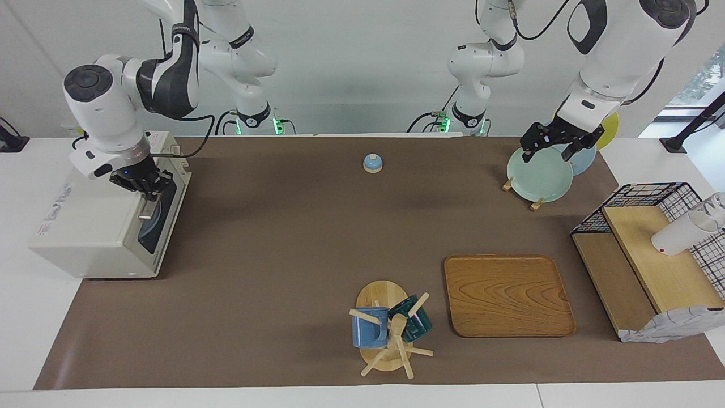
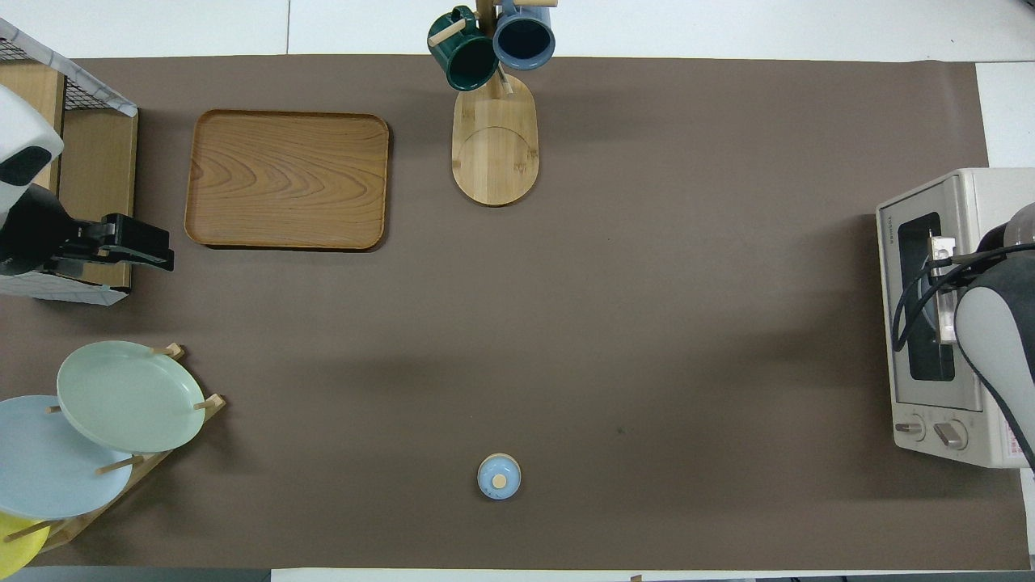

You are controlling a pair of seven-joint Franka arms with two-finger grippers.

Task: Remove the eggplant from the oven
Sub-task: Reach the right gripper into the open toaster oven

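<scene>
Fingers of the right gripper [image 1: 148, 191] are pressed together at the metal bar handle [image 1: 148, 205] of the oven [image 1: 93, 224], and they seem to be hooked at it, not gripping it, although the contact itself is small and partly covered by the wrist. I am judging that the gripper is sitting there because the door must be pulled open before anything inside can be reached; the door is looking closed now. The oven is standing at the right arm's end of the tabletop [image 1: 272, 243], with its dark glass door facing the middle of the tabletop. The eggplant is not showing in either view; through the glass only a pale bluish round shape is visible, so I cannot tell which way the eggplant is pointing or how its long axis is lying. The left gripper [image 1: 556, 148] is waiting with its fingers spread wide and holding nothing, hanging near the plate rack at the left arm's end.
</scene>
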